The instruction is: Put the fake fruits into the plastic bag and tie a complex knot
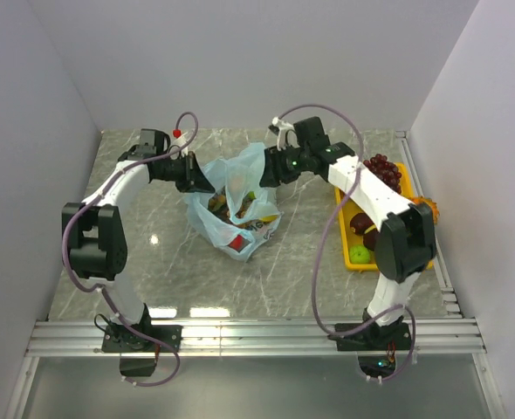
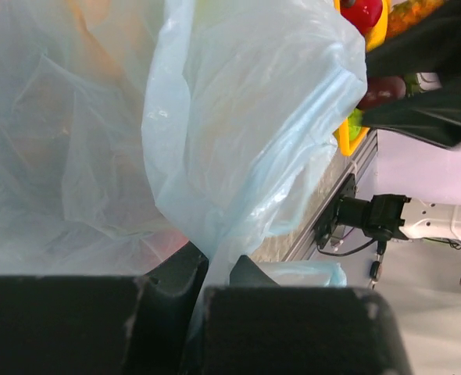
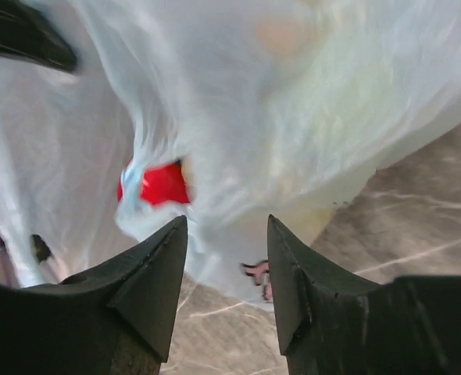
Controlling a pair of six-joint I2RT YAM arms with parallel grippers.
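Note:
The light-blue plastic bag [image 1: 233,205] stands open in the middle of the table with several fake fruits [image 1: 237,208] inside. My left gripper [image 1: 198,181] is at the bag's left rim and is shut on a fold of the bag [image 2: 238,156]; the plastic runs down between its fingers [image 2: 255,273]. My right gripper [image 1: 269,175] is at the bag's right rim, open, its fingers [image 3: 156,273] just short of the bag [image 3: 293,101] with nothing between them. No knot shows.
A yellow tray [image 1: 343,249] at the right holds dark grapes [image 1: 384,169], a green fruit [image 1: 360,254] and dark red fruits [image 1: 362,223]. Grey walls close in the left, back and right. A metal rail [image 1: 257,336] runs along the near edge.

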